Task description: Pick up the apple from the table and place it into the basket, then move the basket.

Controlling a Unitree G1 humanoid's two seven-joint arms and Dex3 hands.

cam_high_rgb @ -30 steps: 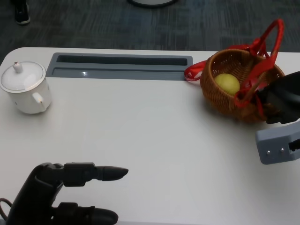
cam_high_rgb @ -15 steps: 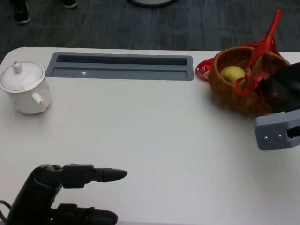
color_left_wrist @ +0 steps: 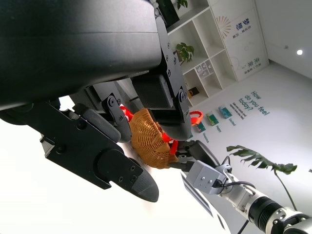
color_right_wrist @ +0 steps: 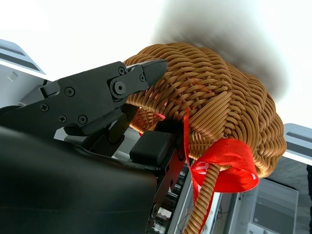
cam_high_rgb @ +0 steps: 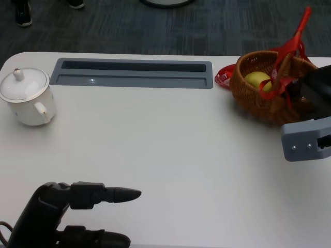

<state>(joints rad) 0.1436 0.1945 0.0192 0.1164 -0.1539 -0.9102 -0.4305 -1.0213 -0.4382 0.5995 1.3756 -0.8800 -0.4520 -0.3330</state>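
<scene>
White tabletop [cam_high_rgb: 170, 134] under grey carpet beyond. Right hand [cam_high_rgb: 315, 95] clamped on the near wall of the round woven wicker basket [cam_high_rgb: 264, 93], fingers [color_right_wrist: 97, 102] hooked over its rim beside the red-ribboned handle [color_right_wrist: 219, 175]. Yellow-green apple [cam_high_rgb: 257, 80] already inside the basket, low against the far wall. Left hand [cam_high_rgb: 67, 214] well apart from the basket, at the near edge, holding nothing, fingers stretched out and parted.

Likely risks: basket tilting in a one-sided grip and spilling the apple; ribbon snagging the fingers; table's right edge close beside the basket, so a drift that way could drop it.

Long grey recessed tray slot [cam_high_rgb: 132, 73] just left of the basket; white lidded porcelain cup [cam_high_rgb: 28, 98] far left of it. Broad open tabletop left of and nearer than the basket for sliding.
</scene>
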